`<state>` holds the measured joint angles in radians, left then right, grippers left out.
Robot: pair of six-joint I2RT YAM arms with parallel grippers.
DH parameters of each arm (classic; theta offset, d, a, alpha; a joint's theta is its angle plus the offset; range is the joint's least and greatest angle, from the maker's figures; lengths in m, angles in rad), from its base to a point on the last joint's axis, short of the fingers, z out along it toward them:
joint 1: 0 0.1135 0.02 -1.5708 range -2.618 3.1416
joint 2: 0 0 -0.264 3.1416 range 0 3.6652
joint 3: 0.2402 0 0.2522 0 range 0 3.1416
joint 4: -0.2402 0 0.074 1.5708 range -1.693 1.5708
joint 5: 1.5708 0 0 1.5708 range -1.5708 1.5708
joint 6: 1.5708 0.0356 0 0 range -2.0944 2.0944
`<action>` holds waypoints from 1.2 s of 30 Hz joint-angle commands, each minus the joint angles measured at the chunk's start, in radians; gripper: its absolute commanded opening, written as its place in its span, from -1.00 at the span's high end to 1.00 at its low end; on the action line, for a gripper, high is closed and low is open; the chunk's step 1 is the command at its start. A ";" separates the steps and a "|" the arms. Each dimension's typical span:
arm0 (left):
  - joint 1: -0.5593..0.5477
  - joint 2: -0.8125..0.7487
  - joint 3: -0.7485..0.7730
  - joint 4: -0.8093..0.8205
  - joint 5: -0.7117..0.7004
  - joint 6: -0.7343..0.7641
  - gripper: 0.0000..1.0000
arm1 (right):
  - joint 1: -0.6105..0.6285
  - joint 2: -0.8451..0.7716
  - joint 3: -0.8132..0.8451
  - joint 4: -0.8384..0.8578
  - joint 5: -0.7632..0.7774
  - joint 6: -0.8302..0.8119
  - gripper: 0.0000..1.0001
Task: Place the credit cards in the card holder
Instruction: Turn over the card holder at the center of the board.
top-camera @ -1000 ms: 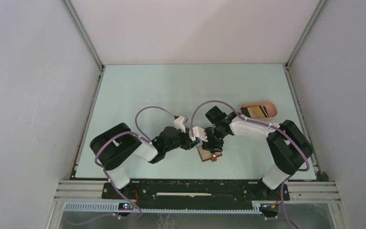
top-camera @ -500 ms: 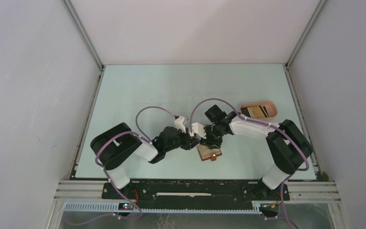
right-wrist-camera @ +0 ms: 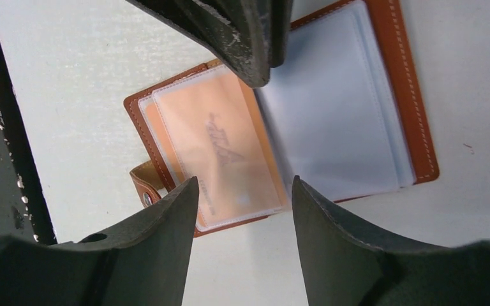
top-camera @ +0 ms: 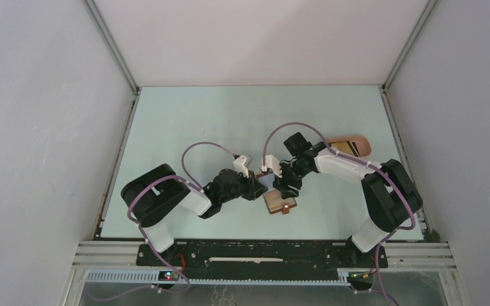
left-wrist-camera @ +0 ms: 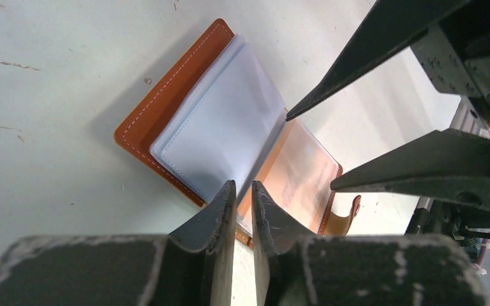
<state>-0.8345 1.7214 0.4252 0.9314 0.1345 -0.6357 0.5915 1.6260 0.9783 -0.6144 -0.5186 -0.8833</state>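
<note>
Holder: open flat near centre, one card sleeved tab-side, dark card in tray far right; left gripper clenched at its fold, right gripper spread, empty, above; hazard: it likely springs shut if left lifts before the next card enters.

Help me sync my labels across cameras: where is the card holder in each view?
Top external: card holder low centre of the picture.
Left wrist: card holder in the middle, lying open.
Right wrist: card holder upper middle, lying open.
Shared landmark: its snap tab, lower right in the left wrist view, left side in the right wrist view.
</note>
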 commanded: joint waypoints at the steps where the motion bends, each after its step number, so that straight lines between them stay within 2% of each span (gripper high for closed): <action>1: 0.008 -0.012 -0.005 0.015 0.004 0.030 0.62 | -0.032 -0.003 0.059 -0.041 -0.075 0.016 -0.25; 10: 0.016 -0.061 -0.012 0.012 0.019 0.026 0.55 | -0.079 -0.016 0.099 -0.071 -0.138 0.077 -0.10; 18: 0.020 -0.157 -0.043 -0.008 0.028 0.011 0.53 | -0.104 0.082 0.147 -0.045 -0.055 0.206 0.48; 24: 0.018 -0.236 -0.096 -0.058 0.042 -0.050 0.51 | -0.193 0.075 0.148 -0.091 -0.009 0.187 0.76; 28: 0.014 -0.264 -0.135 -0.106 0.021 -0.096 0.44 | -0.227 0.069 0.113 -0.121 -0.005 0.091 0.81; 36: 0.010 -0.204 -0.086 -0.143 -0.005 -0.160 0.29 | -0.185 0.114 0.087 -0.161 0.002 0.008 0.84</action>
<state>-0.8223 1.4906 0.3069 0.8051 0.1581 -0.7528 0.3840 1.7267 1.0695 -0.7353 -0.5049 -0.8131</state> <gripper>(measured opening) 0.344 0.083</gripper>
